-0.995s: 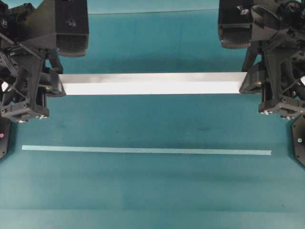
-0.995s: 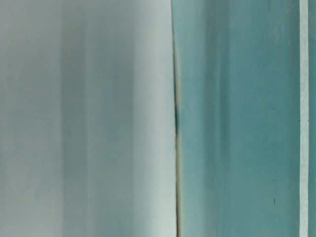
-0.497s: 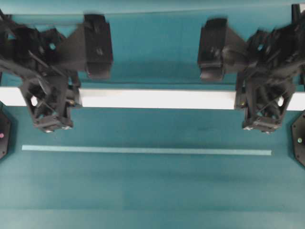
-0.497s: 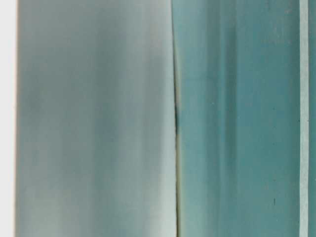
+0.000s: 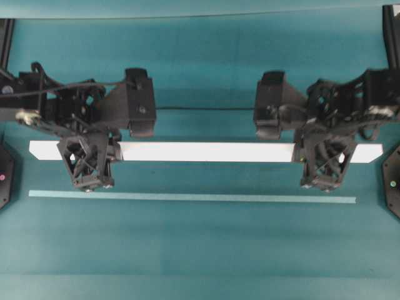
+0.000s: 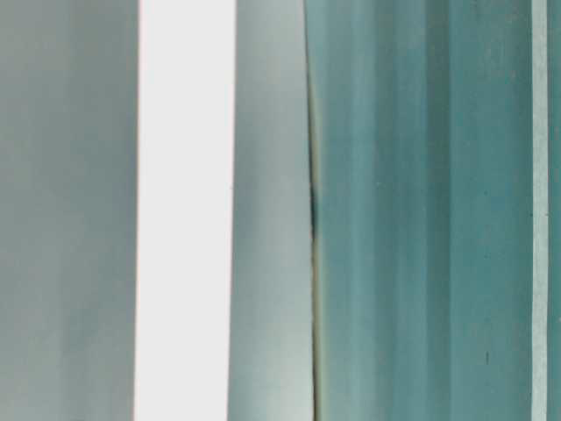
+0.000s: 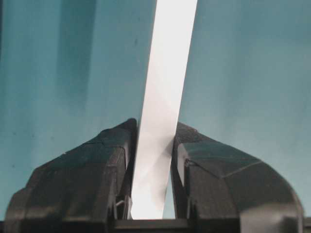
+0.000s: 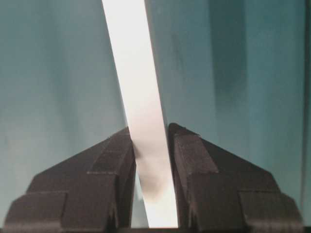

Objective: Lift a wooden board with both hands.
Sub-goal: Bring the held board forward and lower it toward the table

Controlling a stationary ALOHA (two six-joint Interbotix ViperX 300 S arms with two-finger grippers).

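Note:
The wooden board (image 5: 206, 152) is a long white plank held up left to right above the teal table. My left gripper (image 5: 87, 154) is shut on it close to its left end, and my right gripper (image 5: 324, 154) is shut on it close to its right end. Seen from the left wrist, the board (image 7: 167, 73) runs away between the two black fingers of the left gripper (image 7: 154, 133), which press on its sides. The right wrist view matches: the board (image 8: 133, 63) is pinched in the right gripper (image 8: 148, 131). At table level the board (image 6: 184, 210) is a blurred white band.
A thin pale teal stripe (image 5: 187, 197) lies on the table just in front of the board, parallel to it; it also shows at table level (image 6: 539, 210). Black arm bases stand at the left edge (image 5: 5, 178) and the right edge (image 5: 392, 187).
Both arms and the board have shifted toward the front of the overhead view and look smaller, farther from that camera. The board's ends now show, and the board has come into the table-level view.

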